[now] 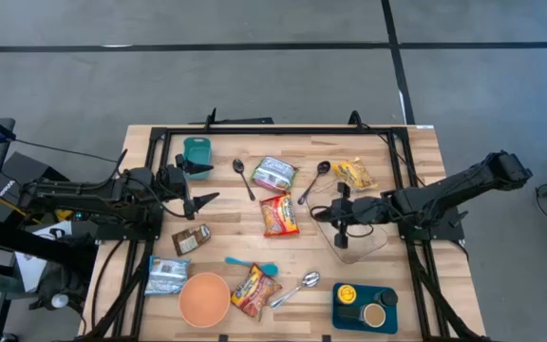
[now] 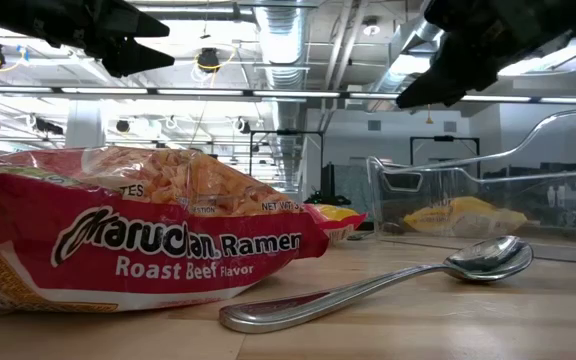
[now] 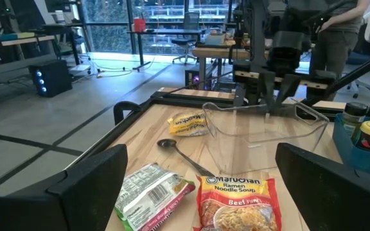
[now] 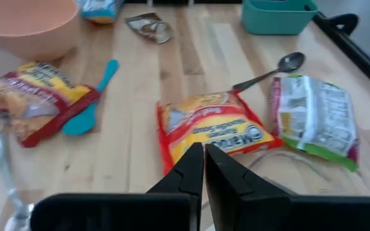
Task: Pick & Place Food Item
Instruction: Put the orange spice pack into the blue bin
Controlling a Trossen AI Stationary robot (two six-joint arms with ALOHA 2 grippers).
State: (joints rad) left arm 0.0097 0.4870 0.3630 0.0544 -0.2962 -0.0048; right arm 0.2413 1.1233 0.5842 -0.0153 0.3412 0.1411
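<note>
Several food packets lie flat on the wooden table: a red ramen packet [image 1: 280, 216] at the middle, a green-and-white packet [image 1: 273, 174] beyond it, a yellow packet [image 1: 354, 174] at the far right, and a second ramen packet [image 1: 254, 290] near the front edge. My right gripper [image 1: 326, 213] is shut and empty. It hangs over the left rim of a clear plastic container [image 1: 354, 242] and points toward the red ramen packet [image 4: 214, 128]. My left gripper [image 1: 207, 187] waits at the left with its fingers wide open and level, also empty.
An orange bowl [image 1: 204, 299], a teal spatula [image 1: 253, 267] and a spoon [image 1: 297, 288] sit near the front. A teal box [image 1: 198, 152] and two dark spoons [image 1: 243, 178] lie at the back. A blue tray [image 1: 364, 306] is at the front right. Small packets [image 1: 167, 275] lie at the left.
</note>
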